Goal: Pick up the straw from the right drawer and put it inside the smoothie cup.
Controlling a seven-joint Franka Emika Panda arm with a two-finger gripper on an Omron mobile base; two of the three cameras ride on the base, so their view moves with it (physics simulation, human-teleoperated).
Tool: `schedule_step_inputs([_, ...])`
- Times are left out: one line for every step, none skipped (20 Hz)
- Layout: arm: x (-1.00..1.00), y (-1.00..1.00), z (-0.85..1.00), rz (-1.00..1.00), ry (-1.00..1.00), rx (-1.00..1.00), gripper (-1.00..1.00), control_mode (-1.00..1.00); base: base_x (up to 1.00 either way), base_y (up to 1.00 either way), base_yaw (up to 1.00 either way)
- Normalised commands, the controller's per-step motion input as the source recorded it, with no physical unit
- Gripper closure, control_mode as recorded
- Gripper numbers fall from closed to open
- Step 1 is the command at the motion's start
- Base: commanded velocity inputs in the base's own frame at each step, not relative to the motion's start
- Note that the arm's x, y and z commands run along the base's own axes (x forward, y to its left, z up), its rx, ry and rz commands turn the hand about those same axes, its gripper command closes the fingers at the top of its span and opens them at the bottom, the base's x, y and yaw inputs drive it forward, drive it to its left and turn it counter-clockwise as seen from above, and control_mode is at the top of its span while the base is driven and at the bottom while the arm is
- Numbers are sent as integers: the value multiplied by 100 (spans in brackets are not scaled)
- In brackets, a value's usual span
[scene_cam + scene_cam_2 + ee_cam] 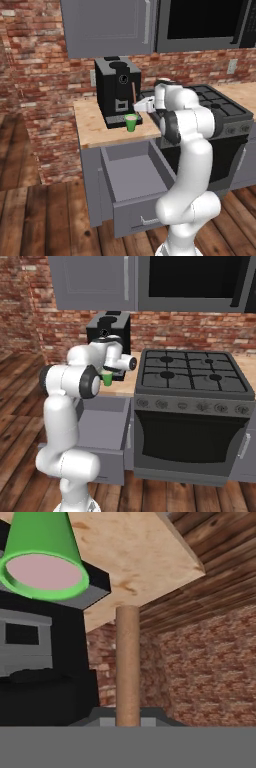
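- Brick wall (40, 75) at back, grey upper cabinets (107, 25) above, wood plank floor (30, 220) below.
- Stove (192, 406) w/ four burners & dark oven door, to the right of the counter; knobs along its front, no markings readable.
- Wood counter (95, 127) over grey base cabinet.
- Right drawer (135, 182) pulled fully out below the counter; inside looks bare grey, silver bar handle on its front panel.
- White arm (190, 150) rises in front of the drawer, reaches over the counter edge.
- Black coffee machine (117, 90) on the counter by the wall; no brand or lettering legible, just a small round mark on its front.
- Smoothie cup (131, 122), green, upright at the machine's base, just in front of its drip tray; in hand view it's upper left (45, 557), pale inside.
- Gripper (136, 106) clenched on the straw (133, 94); straw upright, above & just right of the cup, not in it. Hand view: straw runs up from between the tips (127, 662).
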Motion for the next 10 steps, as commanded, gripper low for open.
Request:
schedule_step_inputs([23,0,-5,0,0,0,100,-100,0,0,0])
schedule_step_inputs([22,0,-6,0,0,0,100,-100,0,0,0])
schedule_step_inputs([21,0,-10,0,0,0,100,-100,0,0,0])
schedule_step_inputs([17,0,-11,0,0,0,100,-100,0,0,0])
schedule_step_inputs([11,0,-16,0,-3,0,100,-100,0,0,0])
schedule_step_inputs([9,0,-18,0,-5,0,100,-100,0,0,0])
schedule_step_inputs([7,0,-18,0,-5,0,100,-100,0,0,0])
schedule_step_inputs([8,0,-17,0,-5,0,100,-100,0,0,0])
schedule_step_inputs([11,0,-14,0,-5,0,100,-100,0,0,0])
schedule_step_inputs([12,0,-11,0,-3,0,100,-100,0,0,0])
